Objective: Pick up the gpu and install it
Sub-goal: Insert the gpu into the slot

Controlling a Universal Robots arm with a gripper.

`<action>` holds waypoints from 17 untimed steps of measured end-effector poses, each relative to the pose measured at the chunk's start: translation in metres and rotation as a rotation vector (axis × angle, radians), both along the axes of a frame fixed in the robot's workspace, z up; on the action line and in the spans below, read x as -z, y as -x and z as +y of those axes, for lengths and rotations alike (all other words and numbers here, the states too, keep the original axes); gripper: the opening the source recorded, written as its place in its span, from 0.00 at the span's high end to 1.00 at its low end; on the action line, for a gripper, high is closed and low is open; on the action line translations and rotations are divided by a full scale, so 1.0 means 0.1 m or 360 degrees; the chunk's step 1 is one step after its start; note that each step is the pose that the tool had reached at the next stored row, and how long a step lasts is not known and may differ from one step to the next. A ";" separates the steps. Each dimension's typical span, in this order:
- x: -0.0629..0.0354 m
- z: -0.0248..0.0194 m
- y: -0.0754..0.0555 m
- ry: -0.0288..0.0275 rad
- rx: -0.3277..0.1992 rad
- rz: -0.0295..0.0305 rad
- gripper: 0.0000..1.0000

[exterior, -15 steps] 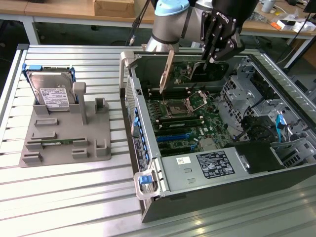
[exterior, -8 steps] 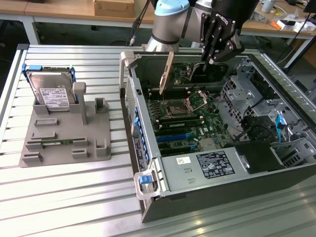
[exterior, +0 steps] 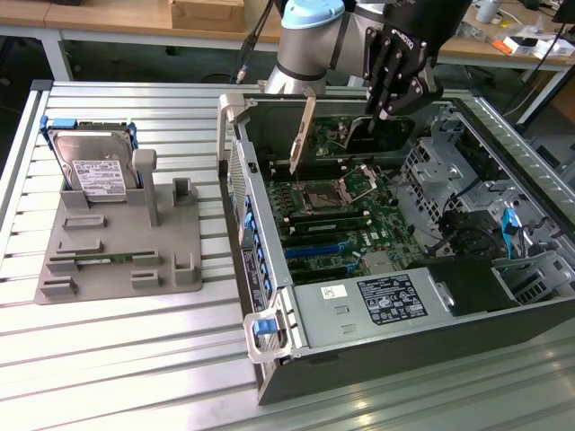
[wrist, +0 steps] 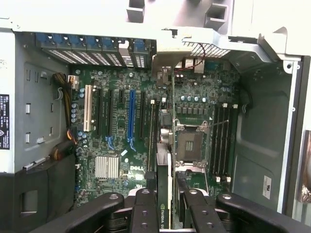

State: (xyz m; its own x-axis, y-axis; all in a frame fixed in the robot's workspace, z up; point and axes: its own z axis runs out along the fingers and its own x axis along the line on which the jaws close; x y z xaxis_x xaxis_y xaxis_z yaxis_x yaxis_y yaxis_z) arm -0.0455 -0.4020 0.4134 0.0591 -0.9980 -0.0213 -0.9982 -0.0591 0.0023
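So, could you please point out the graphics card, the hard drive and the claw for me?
graphics card [exterior: 304, 135]: exterior view, its silver end bracket.
hard drive [exterior: 97, 171]: exterior view, its white label.
claw [exterior: 388, 106]: exterior view, between the fingertips.

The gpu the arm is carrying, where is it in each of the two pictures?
Exterior view: the gpu hangs from the gripper with its broad face towards the camera, above the far part of the open computer case.
Wrist view: the gpu runs edge-on between the fingers, over the motherboard.
Shared landmark: the CPU socket.
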 end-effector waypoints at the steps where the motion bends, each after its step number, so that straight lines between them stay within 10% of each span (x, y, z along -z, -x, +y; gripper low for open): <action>1: 0.007 0.000 0.00 0.00000 0.0000 0.00000 0.74; 17: 0.124 0.000 0.00 0.00022 0.0000 0.00000 0.74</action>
State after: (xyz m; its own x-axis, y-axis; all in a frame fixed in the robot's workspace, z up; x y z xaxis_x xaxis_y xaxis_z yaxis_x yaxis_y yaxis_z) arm -0.0452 -0.4020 0.4010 0.0591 -0.9981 -0.0199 -0.9982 -0.0591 0.0024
